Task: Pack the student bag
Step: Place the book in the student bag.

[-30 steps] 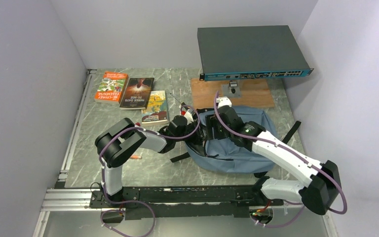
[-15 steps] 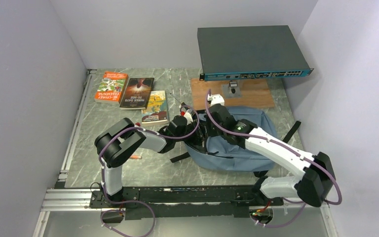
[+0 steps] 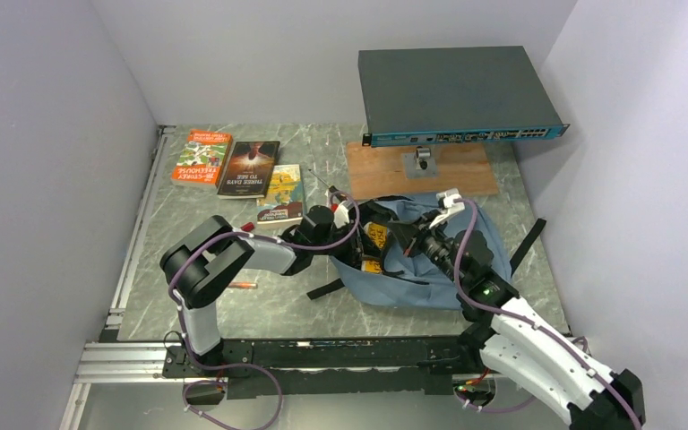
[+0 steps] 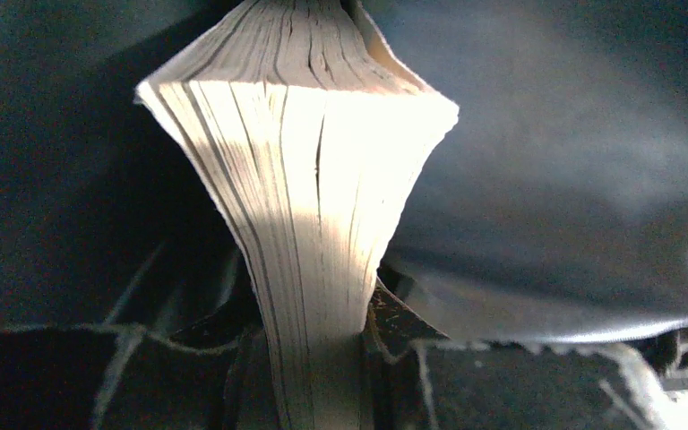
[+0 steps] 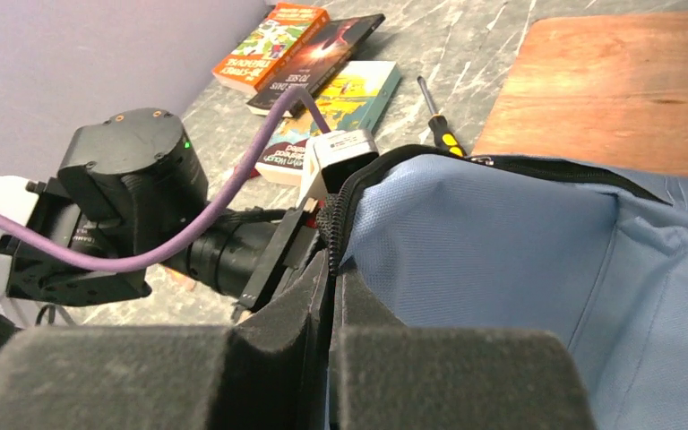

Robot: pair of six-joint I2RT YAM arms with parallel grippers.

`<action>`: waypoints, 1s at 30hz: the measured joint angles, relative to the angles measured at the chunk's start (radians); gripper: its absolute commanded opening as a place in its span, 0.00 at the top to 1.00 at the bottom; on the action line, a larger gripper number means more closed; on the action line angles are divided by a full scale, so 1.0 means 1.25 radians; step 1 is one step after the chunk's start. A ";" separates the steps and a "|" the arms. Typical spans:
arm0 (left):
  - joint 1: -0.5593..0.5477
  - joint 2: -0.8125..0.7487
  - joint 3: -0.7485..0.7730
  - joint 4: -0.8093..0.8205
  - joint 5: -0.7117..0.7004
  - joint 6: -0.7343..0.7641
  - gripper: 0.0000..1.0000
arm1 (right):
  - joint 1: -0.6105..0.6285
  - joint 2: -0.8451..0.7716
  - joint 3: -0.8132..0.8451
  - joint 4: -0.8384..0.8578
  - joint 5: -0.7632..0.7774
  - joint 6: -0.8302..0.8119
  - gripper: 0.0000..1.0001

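bag: student bag (image 3: 452, 269) lies flat on the table, centre-right, just near of wooden board (image 3: 421, 168)
bag axis: looks left-right; open mouth points left, toward the left arm
mouth rim: zipper edge (image 5: 333, 224) lifted, pinched by right gripper (image 5: 331, 354), pads closed tight on the fabric
book: paperback (image 4: 309, 206) clamped in left gripper (image 3: 358, 244), fingers narrow on it, already inside the mouth with dark lining around it
book axis: likely runs rightward into the bag, fanned page edges face the wrist camera
nearer arm: left, at the mouth; push goes right, deeper
spare: three books (image 3: 249, 168) far left, well apart from the bag
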 measured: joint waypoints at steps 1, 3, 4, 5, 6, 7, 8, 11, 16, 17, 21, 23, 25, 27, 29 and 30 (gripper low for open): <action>0.000 0.000 0.001 0.001 0.020 -0.005 1.00 | -0.028 0.011 -0.013 0.030 -0.036 0.014 1.00; -0.003 0.000 0.002 0.003 0.038 -0.018 1.00 | -0.065 0.027 -0.026 0.069 -0.084 0.036 1.00; -0.004 0.000 0.005 0.003 0.039 -0.024 1.00 | -0.075 0.032 -0.029 0.082 -0.100 0.045 1.00; -0.007 0.000 0.009 0.001 0.036 -0.033 1.00 | -0.079 0.034 -0.030 0.091 -0.112 0.049 1.00; -0.009 0.001 0.017 -0.002 0.032 -0.041 1.00 | -0.080 0.036 -0.030 0.102 -0.124 0.055 1.00; -0.014 0.007 0.030 -0.004 0.025 -0.048 1.00 | -0.080 0.037 -0.030 0.109 -0.132 0.057 1.00; -0.020 0.019 0.052 -0.003 0.017 -0.054 1.00 | -0.081 0.036 -0.030 0.112 -0.137 0.059 1.00; -0.035 0.081 0.124 0.019 -0.017 -0.076 0.98 | -0.081 0.021 -0.025 0.099 -0.136 0.050 1.00; -0.046 0.176 0.197 0.031 -0.055 -0.102 0.83 | -0.085 -0.028 0.015 -0.013 -0.132 0.017 1.00; -0.047 0.191 0.222 0.002 -0.057 -0.088 0.73 | -0.085 -0.028 0.023 -0.031 -0.133 0.014 1.00; -0.051 0.210 0.252 -0.018 -0.064 -0.065 0.49 | -0.086 -0.042 0.026 -0.062 -0.131 0.011 1.00; -0.053 0.209 0.252 -0.027 -0.063 -0.046 0.15 | -0.086 -0.055 0.026 -0.073 -0.127 0.014 1.00; -0.053 0.207 0.252 -0.052 -0.063 -0.013 0.08 | -0.086 -0.063 0.026 -0.084 -0.123 0.016 1.00; -0.053 0.199 0.254 -0.107 -0.063 0.022 0.07 | -0.086 -0.074 0.026 -0.101 -0.113 0.016 1.00; -0.053 0.182 0.255 -0.144 -0.065 0.050 0.06 | -0.086 -0.092 0.026 -0.123 -0.105 0.013 1.00; -0.053 0.172 0.255 -0.159 -0.065 0.061 0.06 | -0.086 -0.101 0.026 -0.134 -0.102 0.010 1.00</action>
